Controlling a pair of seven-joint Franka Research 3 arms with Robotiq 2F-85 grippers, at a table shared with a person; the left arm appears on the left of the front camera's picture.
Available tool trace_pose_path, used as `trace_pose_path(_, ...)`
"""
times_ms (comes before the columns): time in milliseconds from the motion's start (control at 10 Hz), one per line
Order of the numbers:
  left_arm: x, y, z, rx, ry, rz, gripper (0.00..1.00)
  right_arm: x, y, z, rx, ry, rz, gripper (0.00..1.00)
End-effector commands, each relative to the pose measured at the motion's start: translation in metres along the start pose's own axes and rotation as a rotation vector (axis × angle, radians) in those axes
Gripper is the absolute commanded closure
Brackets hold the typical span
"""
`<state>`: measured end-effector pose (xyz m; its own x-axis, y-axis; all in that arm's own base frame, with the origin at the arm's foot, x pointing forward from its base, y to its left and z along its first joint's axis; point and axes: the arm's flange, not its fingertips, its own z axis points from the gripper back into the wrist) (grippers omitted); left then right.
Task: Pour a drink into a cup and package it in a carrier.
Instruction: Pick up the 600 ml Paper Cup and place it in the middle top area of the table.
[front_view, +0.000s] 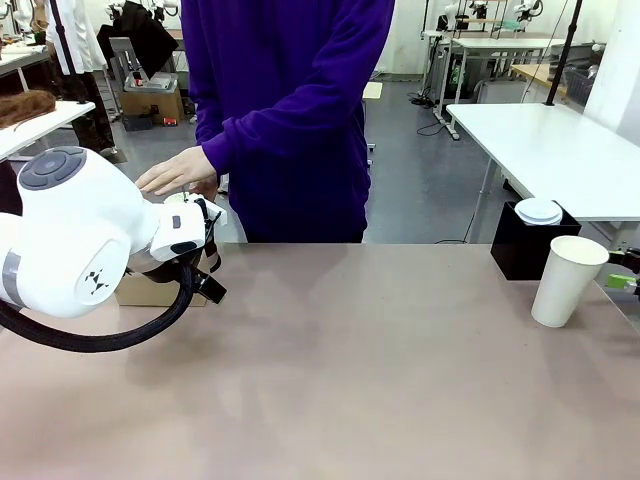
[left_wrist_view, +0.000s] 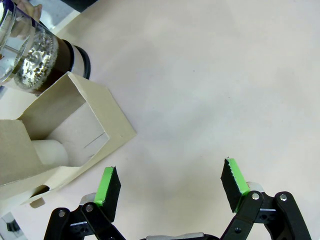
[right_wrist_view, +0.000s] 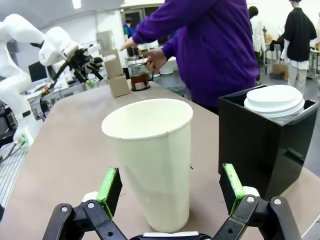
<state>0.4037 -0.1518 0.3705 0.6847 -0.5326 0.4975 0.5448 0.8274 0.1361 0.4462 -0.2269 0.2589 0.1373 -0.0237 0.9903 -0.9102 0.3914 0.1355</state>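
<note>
The tall white paper cup (front_view: 568, 280) stands at the table's right, upright and empty. My right gripper (right_wrist_view: 170, 192) is open, and its green pads are still short of the cup (right_wrist_view: 152, 160). The brown cardboard carrier (left_wrist_view: 75, 130) sits at the far left, with a white rounded object in one pocket. Beside it stands the glass pitcher (left_wrist_view: 35, 55) holding the dark brown drink (left_wrist_view: 57, 55). My left gripper (left_wrist_view: 170, 185) hangs open over bare table next to the carrier. In the right wrist view a person's hand (right_wrist_view: 155, 59) holds the pitcher (right_wrist_view: 137, 75).
A black box (front_view: 520, 250) topped with white lids (front_view: 538, 210) stands just left of and behind the cup. The person in a purple top stands at the far edge, one hand (front_view: 175, 170) above the carrier. My left arm hides most of the carrier in the front view.
</note>
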Motion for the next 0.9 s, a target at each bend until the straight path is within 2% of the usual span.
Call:
trace_pose_path(0, 0.000, 0.000, 0.000, -0.001, -0.001, 0.000, 0.00, -0.005, 0.005, -0.010, -0.020, 0.002, 0.024, 0.00)
trace_pose_path(800, 0.000, 0.000, 0.000, -0.001, -0.001, 0.000, 0.00, -0.020, 0.013, -0.046, 0.017, -0.008, 0.001, 0.00)
